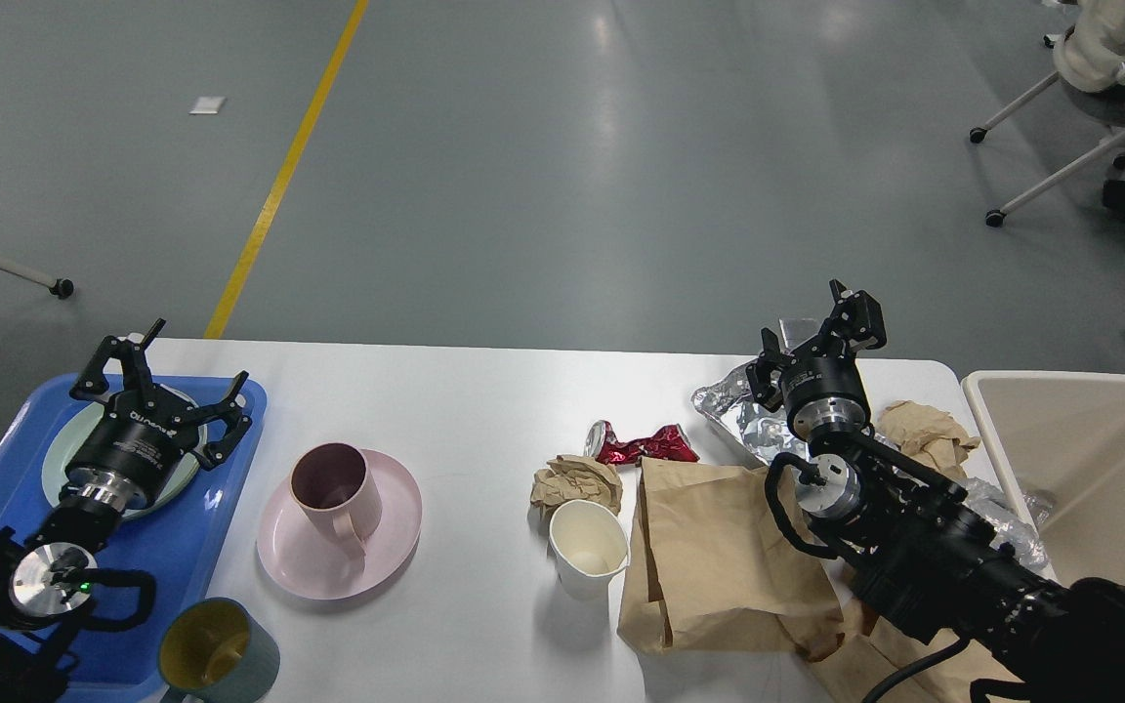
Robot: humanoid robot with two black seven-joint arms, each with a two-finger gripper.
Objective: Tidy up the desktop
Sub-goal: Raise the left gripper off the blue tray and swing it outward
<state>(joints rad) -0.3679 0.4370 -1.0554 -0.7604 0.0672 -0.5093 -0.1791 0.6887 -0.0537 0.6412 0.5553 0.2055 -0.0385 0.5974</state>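
The white desktop [484, 391] fills the lower view. On it stand a pink mug [333, 488] on a pink plate [377, 557], a grey mug with a yellow inside [216, 659], a white paper cup [585, 549], a crumpled paper ball [574, 481], a crushed red can [643, 446], brown paper bags [719, 557] and crumpled foil [753, 415]. My left gripper [172, 376] is open and empty above a pale green plate [60, 459] on the blue tray [221, 488]. My right gripper [821, 327] is open and empty above the foil.
A beige bin [1090, 459] stands at the desktop's right end. More crumpled brown paper [924, 430] lies beside my right arm. Office chairs [1100, 88] stand on the grey floor at the far right. A yellow line [279, 176] runs across the floor.
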